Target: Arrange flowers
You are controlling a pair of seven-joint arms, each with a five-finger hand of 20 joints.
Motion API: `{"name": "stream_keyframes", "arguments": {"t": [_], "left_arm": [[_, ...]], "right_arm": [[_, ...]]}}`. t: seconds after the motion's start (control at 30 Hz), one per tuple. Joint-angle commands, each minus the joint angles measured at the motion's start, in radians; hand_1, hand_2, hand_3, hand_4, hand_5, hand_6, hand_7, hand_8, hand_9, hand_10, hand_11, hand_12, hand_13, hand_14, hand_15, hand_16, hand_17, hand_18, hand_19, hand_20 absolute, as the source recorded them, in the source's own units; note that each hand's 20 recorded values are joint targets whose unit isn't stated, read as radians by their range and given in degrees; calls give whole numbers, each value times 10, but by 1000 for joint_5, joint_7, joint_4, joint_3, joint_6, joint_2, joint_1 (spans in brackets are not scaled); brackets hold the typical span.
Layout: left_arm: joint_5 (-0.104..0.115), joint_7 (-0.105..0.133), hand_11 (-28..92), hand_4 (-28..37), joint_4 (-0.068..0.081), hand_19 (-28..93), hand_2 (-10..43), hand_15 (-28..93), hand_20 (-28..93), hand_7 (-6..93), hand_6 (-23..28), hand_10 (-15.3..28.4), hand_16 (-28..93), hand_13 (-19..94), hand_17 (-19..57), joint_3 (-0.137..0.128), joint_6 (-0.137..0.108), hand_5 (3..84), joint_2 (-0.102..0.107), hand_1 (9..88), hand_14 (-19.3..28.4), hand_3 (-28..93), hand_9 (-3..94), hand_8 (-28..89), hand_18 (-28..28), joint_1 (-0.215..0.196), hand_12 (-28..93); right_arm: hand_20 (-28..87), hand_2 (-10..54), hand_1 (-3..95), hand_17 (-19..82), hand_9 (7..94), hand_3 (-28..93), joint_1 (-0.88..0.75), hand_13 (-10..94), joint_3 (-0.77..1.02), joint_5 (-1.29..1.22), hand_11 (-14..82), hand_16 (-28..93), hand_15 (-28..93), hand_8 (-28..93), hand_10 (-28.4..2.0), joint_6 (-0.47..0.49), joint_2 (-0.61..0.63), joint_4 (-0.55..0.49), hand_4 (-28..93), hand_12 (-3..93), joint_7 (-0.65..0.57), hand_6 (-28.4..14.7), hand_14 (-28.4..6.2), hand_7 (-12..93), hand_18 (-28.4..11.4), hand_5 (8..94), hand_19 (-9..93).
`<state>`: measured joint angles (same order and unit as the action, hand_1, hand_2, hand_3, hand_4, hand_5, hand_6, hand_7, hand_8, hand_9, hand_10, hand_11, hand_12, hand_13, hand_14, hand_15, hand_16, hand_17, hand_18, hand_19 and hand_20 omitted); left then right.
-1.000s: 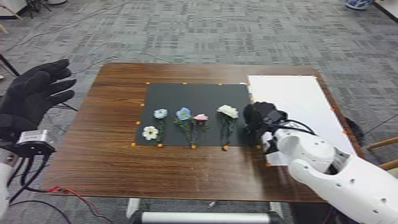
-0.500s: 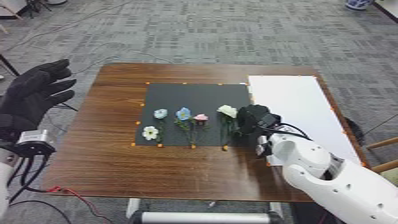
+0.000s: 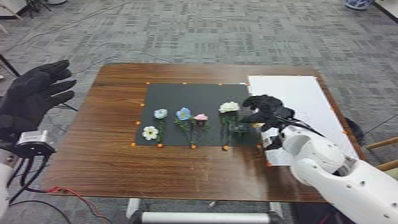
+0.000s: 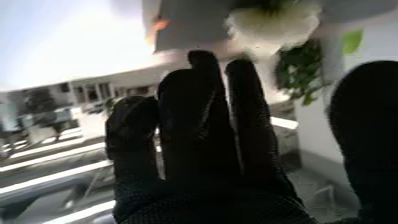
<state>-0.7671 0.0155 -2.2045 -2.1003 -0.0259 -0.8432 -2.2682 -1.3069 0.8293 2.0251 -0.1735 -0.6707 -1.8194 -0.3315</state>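
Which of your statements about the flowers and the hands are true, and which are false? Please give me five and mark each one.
1. The pink flower lies left of the big white flower. True.
2. All the flowers lie on white paper. False: they lie on the black mat.
3. The left hand is over the mat. False: it is off to the left of the table.
4. The small white flower is nearer to the robot than the pale blue flower. True.
5. The right hand is just right of the big white flower. True.
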Motion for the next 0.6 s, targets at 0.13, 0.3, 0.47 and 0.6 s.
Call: {"name": "stream_keyframes", "arguments": {"t": [0.13, 0.3, 0.47, 0.6], "left_arm": [[-2, 4, 299, -283, -3, 392, -37, 468, 120, 271, 25, 112, -67, 94, -103, 32, 6, 238, -38, 231, 140, 691, 169, -121, 200, 0, 143], [-8, 20, 300, -283, -10, 392, -38, 468, 120, 271, 26, 112, -67, 94, -103, 43, 2, 240, -74, 232, 140, 693, 170, -121, 200, -1, 143], [-16, 49, 295, -283, -13, 391, -38, 461, 119, 269, 25, 110, -70, 89, -101, 74, -6, 239, -119, 232, 137, 693, 163, -122, 204, 13, 141], [-28, 71, 289, -283, -16, 387, -40, 446, 115, 268, 25, 107, -75, 77, -101, 99, -22, 236, -143, 234, 134, 693, 152, -120, 203, 15, 141]], "right_arm": [[531, -6, 195, 277, 493, 869, -487, 509, 587, -972, 219, 259, 695, -126, -131, -258, -109, -79, -272, 209, 551, -38, -122, 238, -211, 464, 799], [431, -30, 175, 168, 431, 889, -607, 345, 694, -1440, 176, 175, 548, -120, -120, -97, -198, -66, -258, 206, 830, -36, -129, 216, -209, 427, 601], [240, -56, 132, 47, 350, 877, -687, 224, 734, -1556, 65, 195, 242, -95, -107, -53, -278, -99, -266, 191, 936, -18, -105, 124, -210, 352, 371], [158, -54, 109, -11, 307, 873, -766, 173, 791, -1489, 25, 215, 131, -86, -105, 23, -317, -135, -270, 180, 858, -14, -106, 96, -208, 320, 325]]}}
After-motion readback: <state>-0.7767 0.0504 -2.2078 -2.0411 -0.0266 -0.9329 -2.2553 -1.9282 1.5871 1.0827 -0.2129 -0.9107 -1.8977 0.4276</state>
